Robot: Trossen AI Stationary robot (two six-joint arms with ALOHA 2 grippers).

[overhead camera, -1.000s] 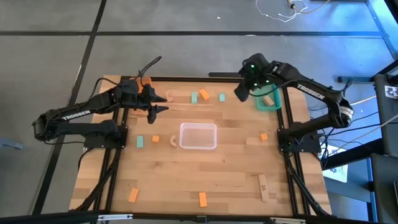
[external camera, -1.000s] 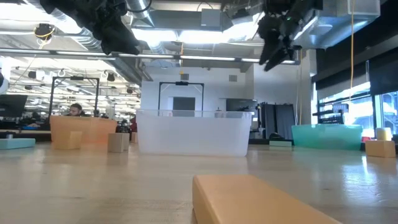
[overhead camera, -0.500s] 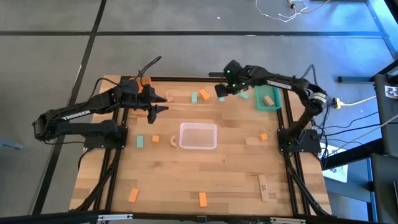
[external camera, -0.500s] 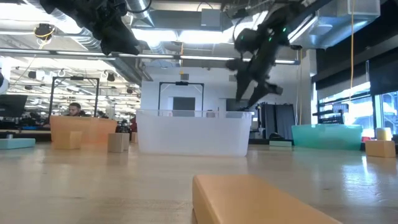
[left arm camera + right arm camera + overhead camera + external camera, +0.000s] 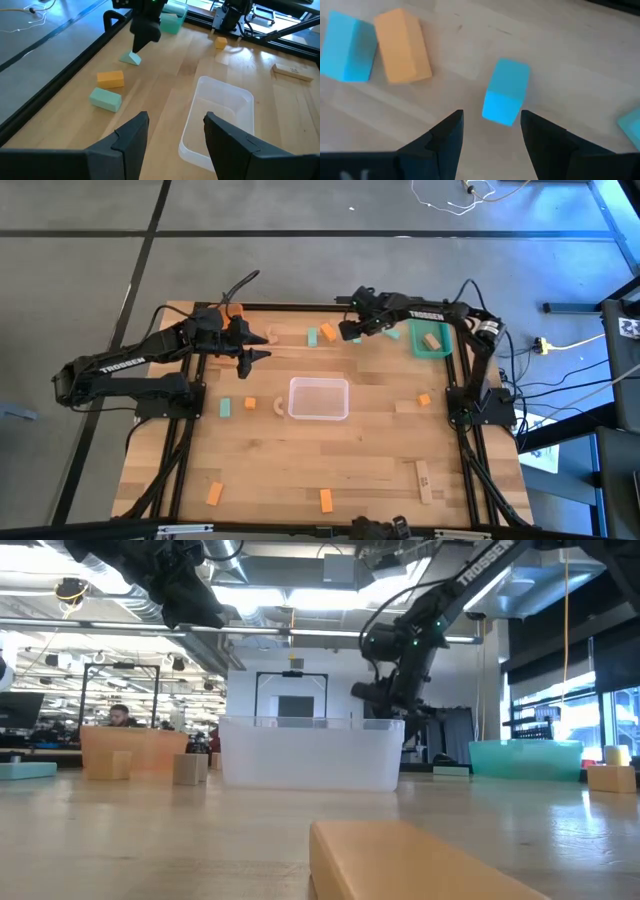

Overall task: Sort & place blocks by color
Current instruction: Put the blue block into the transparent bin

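I hold my right tool (image 5: pixel 346 335) released over the mint block (image 5: pixel 505 97) so its spread fingers straddle it for a grab, while my left tool (image 5: pixel 258 346) waits released above the worktop (image 5: pixel 370 465).

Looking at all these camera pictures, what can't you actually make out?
- High view: the green block under the right gripper is covered by the arm.
- Low view: the teal tray walls hide its contents.
- Low view: the near tan block is cut off by the bottom edge.
- Left gripper is empty.
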